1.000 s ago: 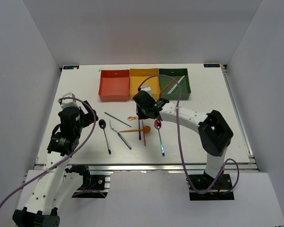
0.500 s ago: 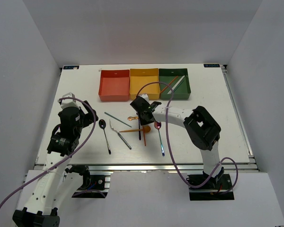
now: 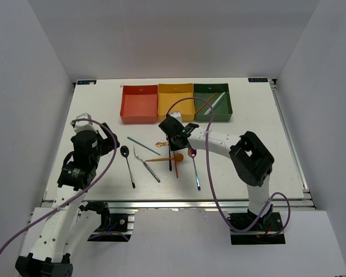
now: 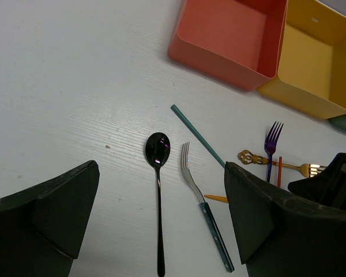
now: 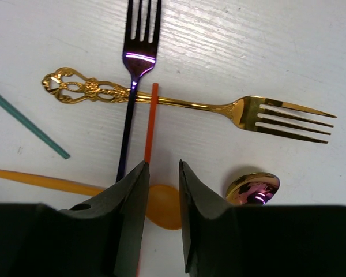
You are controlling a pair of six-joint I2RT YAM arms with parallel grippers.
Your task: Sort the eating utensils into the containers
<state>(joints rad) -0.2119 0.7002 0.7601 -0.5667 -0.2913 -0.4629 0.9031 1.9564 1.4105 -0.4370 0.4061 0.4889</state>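
- Right gripper [image 5: 161,167] hangs low over the utensil cluster near the middle of the tabletop. Its jaws are narrowed to a slim gap that straddles the orange chopstick [image 5: 151,121], and the gap looks wider than the stick, so nothing is pinched yet.
- Left gripper [image 4: 160,173] hovers over the left half of the tabletop, jaws spread wide and holding nothing.
- Three boxes sit side by side along the far edge: red box [image 3: 139,104], yellow box [image 3: 176,103] and green box [image 3: 213,98].
- Done so far: only the green box holds anything, three chopsticks lying slantwise, one orange [image 3: 205,105] and two pale [image 3: 217,102]. No utensil shows in the red or yellow box.
- Left on the tabletop are eight pieces:
  - black spoon [image 4: 158,173]
  - teal-handled fork [image 4: 202,202]
  - teal chopstick [image 4: 199,135]
  - gold fork [image 5: 190,104], which crosses both the purple fork [image 5: 132,86] and the orange chopstick
  - orange spoon [image 5: 161,205]
  - iridescent spoon [image 3: 194,164]
- Judged from this, the sort is at an early stage. One kind has been started, and the forks and spoons have not been touched.
- The step in hand looks like taking the orange chopstick, probably for the green box beside its match.
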